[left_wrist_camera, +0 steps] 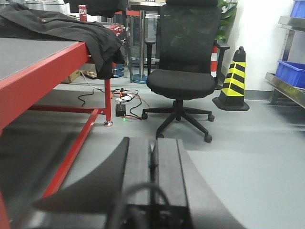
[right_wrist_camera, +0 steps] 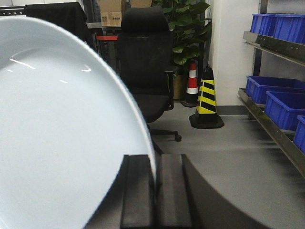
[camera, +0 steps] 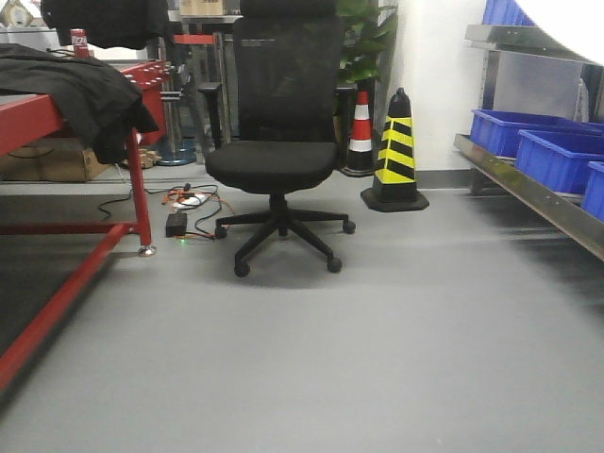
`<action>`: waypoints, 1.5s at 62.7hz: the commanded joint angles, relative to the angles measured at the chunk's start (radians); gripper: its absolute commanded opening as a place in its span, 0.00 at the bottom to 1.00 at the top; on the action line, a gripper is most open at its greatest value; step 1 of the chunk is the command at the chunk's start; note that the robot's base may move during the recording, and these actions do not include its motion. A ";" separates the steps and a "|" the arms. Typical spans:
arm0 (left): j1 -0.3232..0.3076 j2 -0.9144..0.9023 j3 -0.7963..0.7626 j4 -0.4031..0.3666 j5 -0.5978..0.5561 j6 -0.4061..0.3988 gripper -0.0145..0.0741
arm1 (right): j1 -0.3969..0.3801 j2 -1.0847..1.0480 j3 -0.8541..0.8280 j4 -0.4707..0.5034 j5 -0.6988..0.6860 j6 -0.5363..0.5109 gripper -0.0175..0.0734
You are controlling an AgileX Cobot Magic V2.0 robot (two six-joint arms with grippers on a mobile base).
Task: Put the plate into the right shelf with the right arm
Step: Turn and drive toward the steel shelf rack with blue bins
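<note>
In the right wrist view my right gripper (right_wrist_camera: 155, 164) is shut on the rim of the white plate (right_wrist_camera: 62, 129), which stands on edge and fills the left of the frame. A white blur (camera: 571, 24) at the top right of the front view looks like the plate's edge. The right shelf, a steel rack (right_wrist_camera: 274, 131) with blue bins (right_wrist_camera: 281, 98), runs along the right wall; it also shows in the front view (camera: 528, 184) and the left wrist view (left_wrist_camera: 288, 88). My left gripper (left_wrist_camera: 153, 148) is shut and empty, held above the grey floor.
A black office chair (camera: 278, 151) stands mid-floor. A yellow-black cone (camera: 396, 156) and a red-white cone (camera: 360, 132) stand behind it near a plant. A red-framed table (camera: 66, 123) with black cloth is at the left. Cables (camera: 189, 212) lie on the floor.
</note>
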 commanded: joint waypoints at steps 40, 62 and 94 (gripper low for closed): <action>-0.002 -0.010 0.010 -0.008 -0.090 -0.007 0.02 | -0.006 0.006 -0.031 0.006 -0.106 -0.005 0.24; -0.002 -0.010 0.010 -0.008 -0.090 -0.007 0.02 | -0.006 0.006 -0.031 0.006 -0.106 -0.005 0.24; -0.002 -0.010 0.010 -0.008 -0.090 -0.007 0.02 | -0.006 0.006 -0.031 0.006 -0.106 -0.005 0.24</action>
